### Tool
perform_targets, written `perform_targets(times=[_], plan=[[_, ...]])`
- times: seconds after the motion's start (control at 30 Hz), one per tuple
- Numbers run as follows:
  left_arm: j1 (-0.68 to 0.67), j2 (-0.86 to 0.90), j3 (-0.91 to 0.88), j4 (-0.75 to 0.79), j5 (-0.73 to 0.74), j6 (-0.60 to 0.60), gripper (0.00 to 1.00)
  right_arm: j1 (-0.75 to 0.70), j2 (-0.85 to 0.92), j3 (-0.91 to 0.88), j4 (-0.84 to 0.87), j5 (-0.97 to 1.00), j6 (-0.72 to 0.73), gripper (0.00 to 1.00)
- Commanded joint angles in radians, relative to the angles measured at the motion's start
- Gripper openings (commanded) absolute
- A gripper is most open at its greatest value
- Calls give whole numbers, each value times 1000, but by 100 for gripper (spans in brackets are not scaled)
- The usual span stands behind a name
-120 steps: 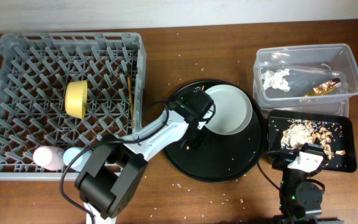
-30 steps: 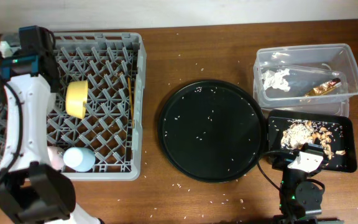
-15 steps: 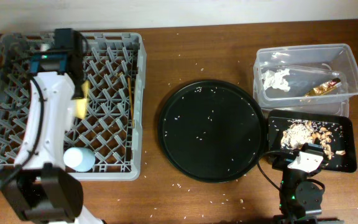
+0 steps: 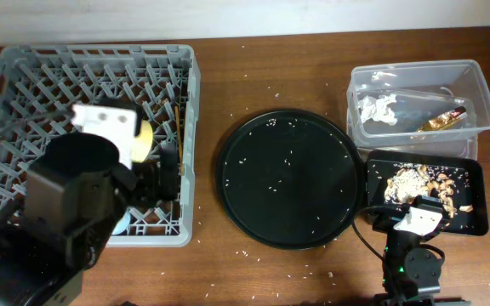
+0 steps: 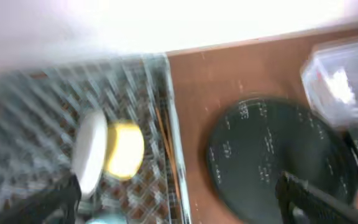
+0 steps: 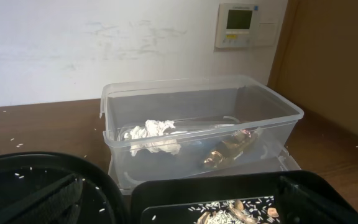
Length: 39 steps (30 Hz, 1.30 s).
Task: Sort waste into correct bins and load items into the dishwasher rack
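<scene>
Change: the pale grey plate point(image 5: 91, 152) is off the round black tray point(image 4: 292, 177), where the left arm was at it 4 s ago. It now stands on edge among the pegs of the dishwasher rack point(image 4: 32, 81).
Plate spot: at 9 o'clock of the yellow bowl point(image 5: 124, 149), touching or just beside it; the wrist view is too blurred to say which. The arm hides it overhead.
Left arm: a second ago it was at the rack's 11 o'clock part. Now it is lifted toward the overhead camera and covers the rack's 6 o'clock part.
Left gripper point(image 5: 178, 190): jaws spread wide, nothing between them.
Right gripper point(image 6: 179, 186): parked at 5 o'clock of the table point(image 4: 262, 68), jaws apart and empty, same place throughout.
Chopsticks point(image 4: 179, 127): in the rack at 3 o'clock of the bowl, along the rack's wall.
Cups: under the arm overhead, cannot check.
Waste: the tissue point(image 4: 379, 108) and wrapper point(image 4: 441, 119) are in the clear tub point(image 4: 475, 81), at 2 o'clock of the round tray. The food scraps point(image 4: 415, 180) are in the shallow black tray point(image 4: 475, 217), at 4 o'clock.
Round tray: only rice grains point(image 4: 272, 123) left on it.
Meaning: the plate looks like the last item loaded, so the task is likely done or near it, and the arm seems to be retreating.
</scene>
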Motion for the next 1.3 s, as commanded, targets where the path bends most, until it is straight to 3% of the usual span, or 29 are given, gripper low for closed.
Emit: perform_targets(times=[0.0, 0.07, 0.13, 0.2, 0.37, 0.5, 0.63, 1.27], plan=[[88, -72, -174, 225, -105, 56, 99, -6, -5, -6, -5, 2, -3, 98], [239, -214, -437, 483, 145, 207, 99, -6, -5, -6, -5, 2, -3, 98], [356, -409, -768, 715, 264, 237, 99, -6, -5, -6, -5, 2, -3, 98], [404, -591, -1019, 859, 274, 237, 99, -6, -5, -6, -5, 2, -3, 98], [464, -1006, -1509, 1035, 274, 237, 99, -6, -5, -6, -5, 2, -3, 99], [463, -1138, -1827, 1337, 282, 237, 99, -6, -5, -6, -5, 2, -3, 98], [464, -1131, -1820, 1231, 281, 237, 99, -6, -5, -6, -5, 2, -3, 98], [464, -1129, -1820, 1230, 281, 237, 99, -6, -5, -6, -5, 2, -3, 98]])
